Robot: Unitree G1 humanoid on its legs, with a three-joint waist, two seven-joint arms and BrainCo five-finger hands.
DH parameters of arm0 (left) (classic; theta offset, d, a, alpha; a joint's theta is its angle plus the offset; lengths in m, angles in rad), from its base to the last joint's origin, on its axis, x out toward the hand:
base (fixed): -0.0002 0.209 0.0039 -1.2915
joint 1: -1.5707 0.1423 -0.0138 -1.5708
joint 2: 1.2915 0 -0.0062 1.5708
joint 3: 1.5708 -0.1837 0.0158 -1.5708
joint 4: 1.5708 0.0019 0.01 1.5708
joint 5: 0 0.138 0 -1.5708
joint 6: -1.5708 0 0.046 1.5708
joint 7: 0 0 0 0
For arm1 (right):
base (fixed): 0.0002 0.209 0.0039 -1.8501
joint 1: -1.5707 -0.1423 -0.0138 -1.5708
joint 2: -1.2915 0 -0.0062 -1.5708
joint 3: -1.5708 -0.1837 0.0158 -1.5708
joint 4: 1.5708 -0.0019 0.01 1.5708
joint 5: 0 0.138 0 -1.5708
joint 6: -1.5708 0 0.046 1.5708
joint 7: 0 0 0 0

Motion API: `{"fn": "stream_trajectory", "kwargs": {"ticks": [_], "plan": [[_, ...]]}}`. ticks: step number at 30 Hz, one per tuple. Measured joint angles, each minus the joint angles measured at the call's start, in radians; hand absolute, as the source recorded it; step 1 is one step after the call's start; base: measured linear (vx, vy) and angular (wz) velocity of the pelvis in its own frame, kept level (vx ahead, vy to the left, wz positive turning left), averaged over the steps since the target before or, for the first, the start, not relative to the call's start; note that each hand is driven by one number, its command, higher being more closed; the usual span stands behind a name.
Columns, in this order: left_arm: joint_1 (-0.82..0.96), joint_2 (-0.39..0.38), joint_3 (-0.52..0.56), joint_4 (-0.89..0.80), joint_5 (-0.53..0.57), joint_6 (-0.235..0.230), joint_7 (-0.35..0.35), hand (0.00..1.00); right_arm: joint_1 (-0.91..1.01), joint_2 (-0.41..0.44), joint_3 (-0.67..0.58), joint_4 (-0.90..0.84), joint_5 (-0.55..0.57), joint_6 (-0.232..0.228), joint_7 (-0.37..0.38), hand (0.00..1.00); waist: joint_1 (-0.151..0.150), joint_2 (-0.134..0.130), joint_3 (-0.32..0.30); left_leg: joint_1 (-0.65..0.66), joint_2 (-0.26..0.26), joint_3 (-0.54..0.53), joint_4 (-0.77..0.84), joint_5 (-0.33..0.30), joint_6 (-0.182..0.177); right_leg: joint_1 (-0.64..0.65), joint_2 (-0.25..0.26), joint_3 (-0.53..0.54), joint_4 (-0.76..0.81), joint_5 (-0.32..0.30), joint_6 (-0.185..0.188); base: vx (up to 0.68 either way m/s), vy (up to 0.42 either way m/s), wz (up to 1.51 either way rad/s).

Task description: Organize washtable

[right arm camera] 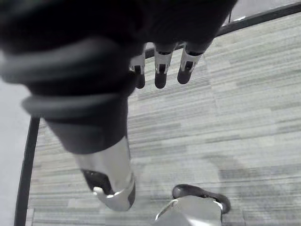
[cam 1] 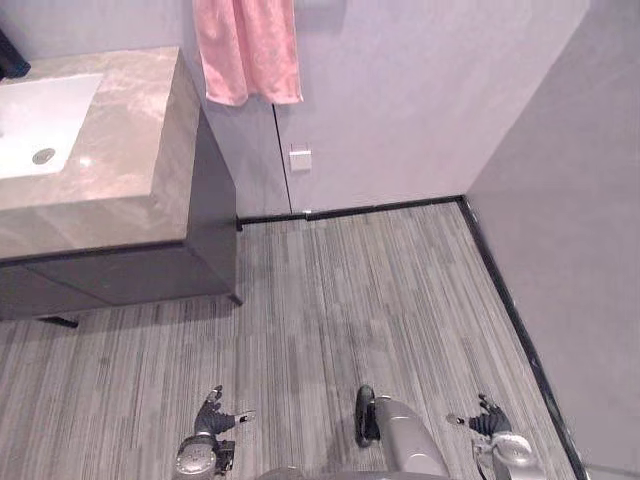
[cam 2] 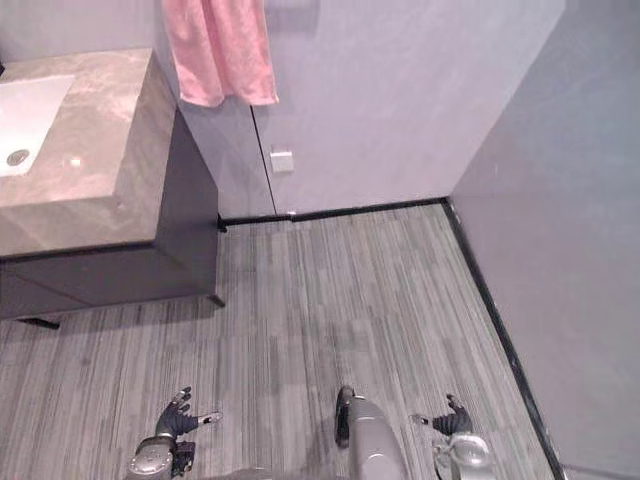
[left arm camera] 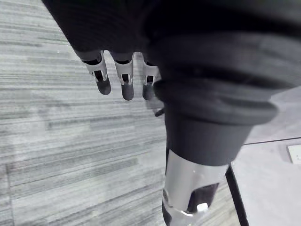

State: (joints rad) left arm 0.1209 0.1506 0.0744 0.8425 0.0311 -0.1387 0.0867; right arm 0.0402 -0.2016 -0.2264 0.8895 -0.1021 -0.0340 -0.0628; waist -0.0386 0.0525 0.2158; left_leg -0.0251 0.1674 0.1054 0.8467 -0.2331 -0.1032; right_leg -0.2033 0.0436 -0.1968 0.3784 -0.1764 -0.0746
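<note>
The washtable stands at the upper left, a beige marble top over a dark cabinet. A white sink with a round drain is set into it. My left hand hangs low over the striped floor, well short of the cabinet. Its fingers are relaxed and hold nothing. My right hand hangs low at the right near the wall, its fingers also loose and empty.
A pink towel hangs on the back wall beside the washtable. A dark object shows at the counter's far left edge. A white socket sits on the wall, with black skirting below. A side wall closes the right.
</note>
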Motion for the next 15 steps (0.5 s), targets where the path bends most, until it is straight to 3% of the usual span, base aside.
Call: {"fn": "stream_trajectory", "kwargs": {"ticks": [2, 5, 7, 9, 10, 11, 12, 13, 15], "plan": [[0.019, -0.018, -0.001, -0.021, 0.0, 0.002, 0.0, 0.0, 0.008, 0.018, 0.009, -0.032, 0.025, -0.004, -0.001, 0.0, 0.008, -0.012, 0.007, -0.065, 0.063, 0.049, 0.197, -0.01, 0.017, 0.134, 0.017, 0.015, -0.065, -0.01, -0.016, 0.52, -0.137, -0.19], [0.012, -0.031, -0.002, -0.061, -0.002, 0.001, 0.0, 0.0, -0.002, 0.035, 0.007, -0.064, 0.05, -0.025, -0.005, 0.0, 0.052, -0.032, 0.014, -0.218, 0.071, 0.079, 0.21, -0.036, 0.052, 0.254, 0.006, 0.079, -0.161, -0.027, -0.018, 0.42, -0.036, -0.38], [0.008, -0.031, 0.002, -0.065, -0.003, 0.002, 0.002, 0.0, -0.017, 0.048, -0.001, -0.049, 0.053, -0.025, -0.004, 0.0, 0.059, -0.039, 0.023, -0.295, 0.039, 0.082, 0.075, -0.042, 0.062, 0.304, -0.015, 0.093, -0.198, -0.035, -0.004, 0.39, 0.105, -0.27], [0.007, -0.04, -0.002, -0.067, -0.003, 0.002, 0.002, 0.0, -0.005, 0.053, -0.014, -0.045, 0.053, -0.025, -0.006, 0.0, 0.058, -0.054, 0.028, -0.332, -0.043, 0.089, -0.255, -0.014, 0.033, 0.374, -0.068, 0.096, -0.243, -0.058, 0.033, 0.42, 0.172, -0.09], [0.011, -0.042, -0.002, -0.068, -0.003, 0.002, 0.002, 0.0, -0.003, 0.05, -0.014, -0.04, 0.053, -0.025, -0.008, 0.0, 0.059, -0.048, 0.025, -0.329, -0.056, 0.086, -0.349, 0.014, 0.03, 0.385, -0.073, 0.098, -0.253, -0.07, 0.049, 0.41, 0.212, -0.29], [0.018, -0.046, -0.001, -0.065, -0.003, 0.003, 0.004, 0.0, 0.002, 0.041, -0.012, -0.032, 0.053, -0.024, -0.013, 0.0, 0.066, -0.027, 0.017, -0.334, -0.069, 0.065, -0.447, 0.159, 0.079, 0.403, -0.069, 0.116, -0.261, -0.102, 0.082, 0.43, 0.245, -0.31], [0.019, -0.041, -0.001, -0.059, -0.003, 0.004, 0.005, 0.0, 0.0, 0.05, -0.011, -0.022, 0.053, -0.023, -0.018, 0.0, 0.071, -0.035, 0.012, -0.331, -0.087, 0.066, -0.432, 0.159, 0.118, 0.413, -0.084, 0.124, -0.256, -0.118, 0.095, 0.46, 0.247, -0.09], [0.005, -0.039, -0.001, -0.057, -0.003, 0.003, 0.007, 0.0, 0.009, 0.053, -0.01, -0.016, 0.053, -0.023, -0.022, 0.0, 0.064, -0.056, 0.003, -0.34, -0.118, 0.067, -0.414, 0.114, 0.138, 0.398, -0.115, 0.123, -0.224, -0.123, 0.097, 0.49, 0.24, 0.17], [-0.008, -0.04, -0.002, -0.055, -0.002, 0.003, 0.006, 0.0, 0.009, 0.053, -0.014, -0.01, 0.052, -0.021, -0.025, 0.0, 0.063, -0.073, -0.001, -0.322, -0.148, 0.087, -0.378, 0.051, 0.167, 0.334, -0.153, 0.167, -0.029, -0.13, 0.112, 0.56, 0.269, 0.12]]}}
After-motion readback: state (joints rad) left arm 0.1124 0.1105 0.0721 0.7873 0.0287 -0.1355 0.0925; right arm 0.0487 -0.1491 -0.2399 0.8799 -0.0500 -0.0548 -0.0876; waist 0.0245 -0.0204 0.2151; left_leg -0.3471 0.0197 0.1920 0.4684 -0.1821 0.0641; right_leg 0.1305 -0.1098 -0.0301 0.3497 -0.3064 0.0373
